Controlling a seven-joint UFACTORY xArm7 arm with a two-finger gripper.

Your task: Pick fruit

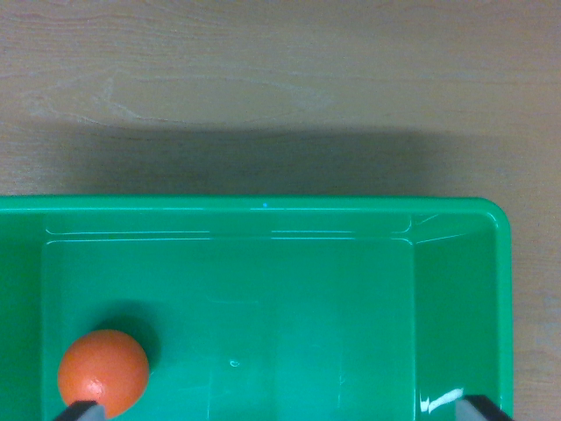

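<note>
Green bin (456, 263) sits on the wooden worktop (263, 88); an orange (102, 372) lies on its floor at the wrist view's left. End effector (280, 410) fingertips (81, 410) spread wide, apparently empty, both high above the orange.

The floor of the green plastic bin (456, 263) lies bare across its middle and the wrist view's right, open room for the hand (280, 410) to pass. One obstacle sits inside: a round orange fruit (102, 372) near the wrist view's left wall, far below the hand's left fingertip (81, 410). The bin's upright walls bound the far side and the right, where the other fingertip hangs high above the bin. Beyond the far rim, the pale wooden bench (280, 79) is open
</note>
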